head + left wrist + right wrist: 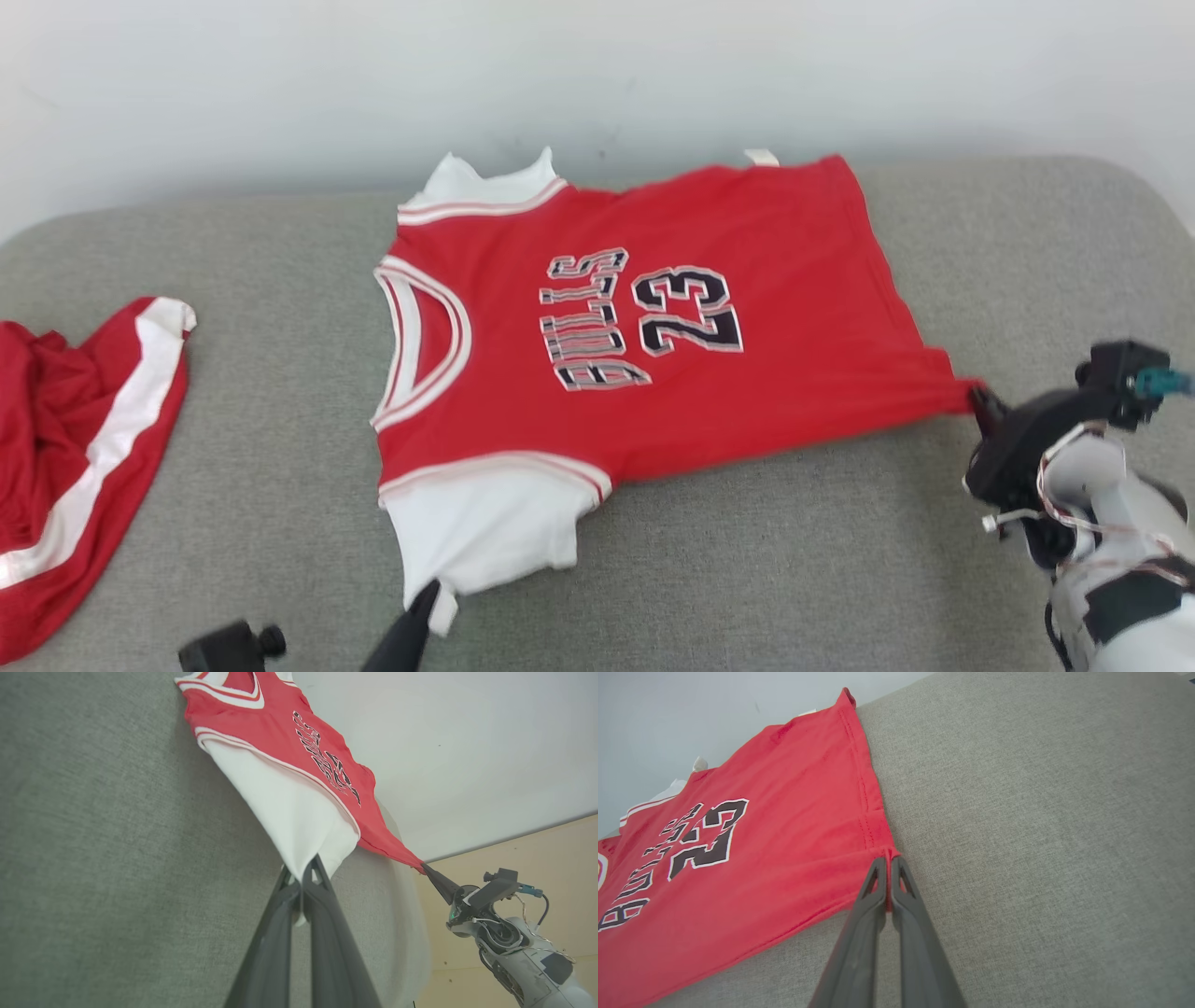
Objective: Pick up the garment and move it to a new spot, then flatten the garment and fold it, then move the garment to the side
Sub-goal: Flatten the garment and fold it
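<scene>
The garment is a red jersey with white sleeves, black lettering and the number 23, spread face up on the grey cushioned surface, collar to the left. My left gripper is shut on the tip of the near white sleeve, seen close in the left wrist view. My right gripper is shut on the near hem corner, which is pulled into a point. The red cloth stretches taut between both grips.
A second red garment with a white stripe lies bunched at the left edge. A white wall stands right behind the surface. The rounded right end of the surface lies beyond the right arm. Bare cushion lies in front.
</scene>
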`<state>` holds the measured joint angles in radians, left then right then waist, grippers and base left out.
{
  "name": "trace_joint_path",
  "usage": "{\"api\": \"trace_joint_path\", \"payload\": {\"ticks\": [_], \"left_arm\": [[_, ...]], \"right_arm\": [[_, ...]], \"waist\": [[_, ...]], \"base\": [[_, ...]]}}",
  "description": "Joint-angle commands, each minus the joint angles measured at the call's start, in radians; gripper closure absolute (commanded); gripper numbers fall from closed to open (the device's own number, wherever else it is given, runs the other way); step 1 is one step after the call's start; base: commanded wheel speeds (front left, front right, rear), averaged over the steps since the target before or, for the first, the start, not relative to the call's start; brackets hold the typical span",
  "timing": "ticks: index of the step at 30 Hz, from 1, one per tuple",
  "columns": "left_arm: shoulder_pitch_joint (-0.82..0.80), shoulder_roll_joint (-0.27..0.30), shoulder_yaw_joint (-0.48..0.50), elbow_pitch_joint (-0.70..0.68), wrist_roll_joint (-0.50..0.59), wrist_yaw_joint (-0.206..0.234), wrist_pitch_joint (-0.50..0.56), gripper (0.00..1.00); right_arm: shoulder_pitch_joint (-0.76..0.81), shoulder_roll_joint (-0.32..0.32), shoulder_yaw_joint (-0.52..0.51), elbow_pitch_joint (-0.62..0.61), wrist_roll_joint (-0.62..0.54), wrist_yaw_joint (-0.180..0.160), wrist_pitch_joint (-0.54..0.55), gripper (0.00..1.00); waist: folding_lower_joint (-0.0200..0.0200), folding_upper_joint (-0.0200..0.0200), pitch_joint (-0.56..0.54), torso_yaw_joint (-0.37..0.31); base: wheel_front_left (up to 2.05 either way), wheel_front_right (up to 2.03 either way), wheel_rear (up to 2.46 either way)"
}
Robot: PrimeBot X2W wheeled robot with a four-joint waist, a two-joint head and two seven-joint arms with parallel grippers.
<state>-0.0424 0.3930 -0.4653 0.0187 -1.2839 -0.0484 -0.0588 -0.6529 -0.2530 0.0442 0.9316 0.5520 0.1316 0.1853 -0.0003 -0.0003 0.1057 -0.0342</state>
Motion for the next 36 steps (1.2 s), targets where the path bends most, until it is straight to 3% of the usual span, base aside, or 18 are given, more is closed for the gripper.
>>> {"api": "trace_joint_path", "payload": {"ticks": [1,13,16,21,29,33,36], "left_arm": [[0.026,-0.005,-0.005,0.001,-0.006,0.002,0.002,1.00],[0.145,0.040,-0.053,0.011,-0.051,0.028,0.083,1.00],[0.166,0.049,-0.028,-0.006,-0.059,0.037,0.067,1.00],[0.146,0.025,-0.001,-0.034,-0.097,0.017,0.049,1.00],[0.012,-0.053,0.054,-0.039,-0.161,-0.010,0.028,1.00],[-0.088,-0.068,0.074,0.002,-0.188,-0.013,0.059,1.00],[-0.179,-0.073,0.076,0.052,-0.209,0.008,0.105,1.00]], "right_arm": [[0.034,0.001,-0.010,-0.007,-0.005,-0.002,0.006,1.00],[0.323,0.018,-0.111,-0.204,-0.044,-0.002,0.139,1.00],[0.421,0.042,-0.174,-0.328,-0.072,-0.002,0.202,1.00],[0.487,0.091,-0.232,-0.504,-0.109,-0.002,0.286,1.00],[0.451,0.160,-0.280,-0.715,-0.151,-0.002,0.370,1.00],[0.392,0.177,-0.285,-0.735,-0.163,-0.002,0.411,1.00],[0.333,0.183,-0.280,-0.712,-0.175,-0.002,0.421,1.00]], "waist": [[0.0003,0.0003,-0.042,0.025],[0.0003,0.0003,-0.076,0.037],[0.0003,0.0003,-0.072,0.035],[0.0003,0.0003,-0.061,0.034],[0.0003,0.0003,-0.024,0.028],[0.0003,0.0003,0.005,0.016],[0.0003,0.0003,0.031,0.005]], "base": [[0.00,0.00,0.00],[0.00,0.00,0.00],[0.00,0.00,0.00],[0.00,0.00,0.00],[0.00,0.00,0.00],[0.00,0.00,0.00],[0.00,0.00,0.00]]}}
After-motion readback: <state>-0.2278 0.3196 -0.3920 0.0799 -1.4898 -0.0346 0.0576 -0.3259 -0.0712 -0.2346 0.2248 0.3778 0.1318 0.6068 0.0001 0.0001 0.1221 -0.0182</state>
